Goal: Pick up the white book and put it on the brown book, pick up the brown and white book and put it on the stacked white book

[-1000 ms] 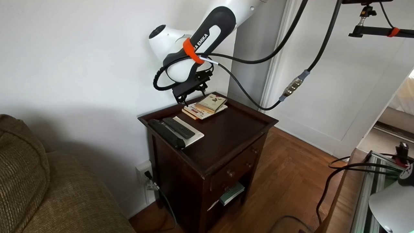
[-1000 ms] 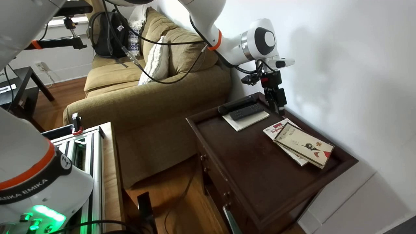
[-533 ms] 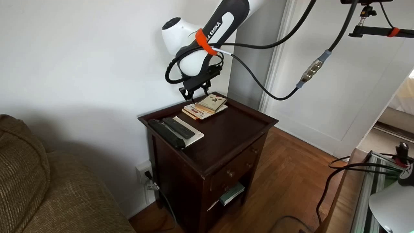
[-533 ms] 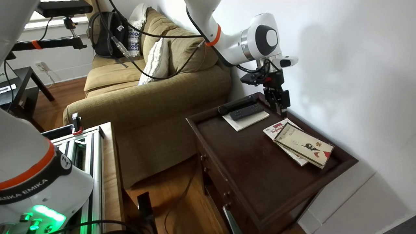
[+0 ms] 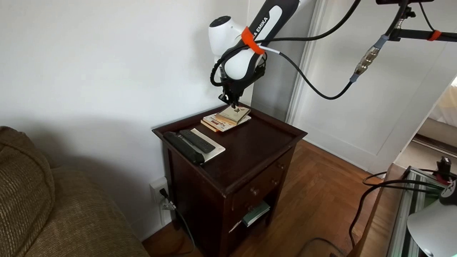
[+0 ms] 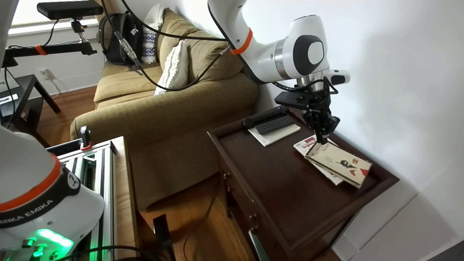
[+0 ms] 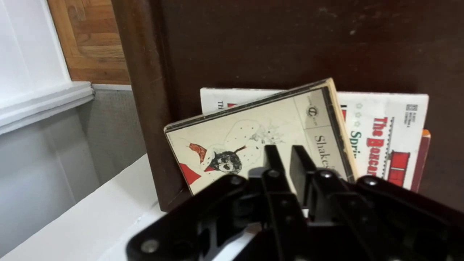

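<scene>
End effector: shifted right in both exterior views; closing, tips almost together.
Brown and white book: just below, topmost, contact unclear.
White book: under it, askew.
Brown book: lowest, reddish edge showing.

Nightstand: smooth wood, slight sheen. Sofa: rough woven cloth. Top book: matt paper.

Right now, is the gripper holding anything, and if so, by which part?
Nothing is held: the gripper stands narrowly open, the cream book showing through its gap, and that book rests on the white book.
</scene>
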Available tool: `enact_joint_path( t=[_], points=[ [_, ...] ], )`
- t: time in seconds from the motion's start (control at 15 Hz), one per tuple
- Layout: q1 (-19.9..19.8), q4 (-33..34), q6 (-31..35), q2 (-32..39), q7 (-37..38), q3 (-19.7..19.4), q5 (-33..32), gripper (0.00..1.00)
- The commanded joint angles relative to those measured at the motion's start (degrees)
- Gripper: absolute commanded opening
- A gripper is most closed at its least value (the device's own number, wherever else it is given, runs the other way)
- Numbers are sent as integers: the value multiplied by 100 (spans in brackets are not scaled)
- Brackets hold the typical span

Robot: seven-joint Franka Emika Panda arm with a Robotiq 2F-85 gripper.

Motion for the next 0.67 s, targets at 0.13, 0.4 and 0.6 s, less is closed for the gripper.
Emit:
enact_joint_path(
  t=[0.13, 0.4, 0.6],
  points=[
    [-307, -499, 746, -90, -1110, 97, 459, 0],
    [-366, -501, 849, 31, -1580, 169, 691, 0],
    [-374, -408, 930, 172, -1811, 216, 799, 0]
  ],
)
